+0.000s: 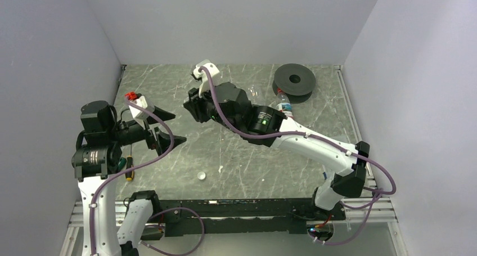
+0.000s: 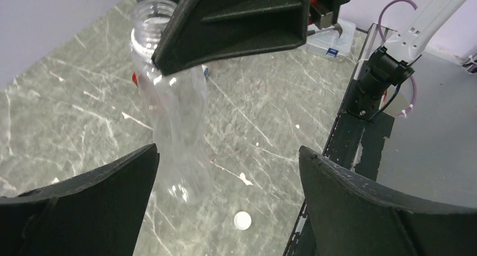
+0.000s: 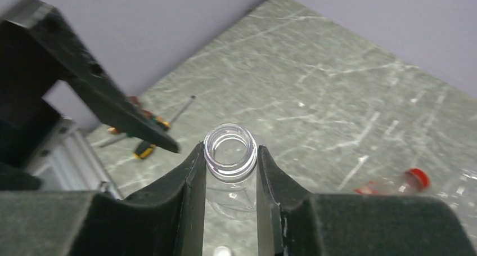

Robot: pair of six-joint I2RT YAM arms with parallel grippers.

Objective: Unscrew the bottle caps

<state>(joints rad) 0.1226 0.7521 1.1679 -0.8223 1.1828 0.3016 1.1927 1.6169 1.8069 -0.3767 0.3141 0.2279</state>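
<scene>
My right gripper [image 3: 230, 155] is shut on the neck of a clear plastic bottle [image 3: 229, 150] whose mouth is open with no cap on it. In the left wrist view the bottle [image 2: 175, 138] hangs above the table below the right gripper [image 2: 236, 25]. My left gripper [image 2: 228, 152] is open and empty, just in front of the bottle; in the top view it [image 1: 169, 126] sits left of the right gripper [image 1: 190, 106]. A loose white cap [image 1: 201, 176] lies on the table and also shows in the left wrist view [image 2: 242, 220].
A red-capped bottle [image 3: 417, 178] lies on the table by the black spool. A yellow-handled screwdriver [image 1: 129, 169] lies at the near left. A clear box [image 2: 332, 39] shows in the left wrist view.
</scene>
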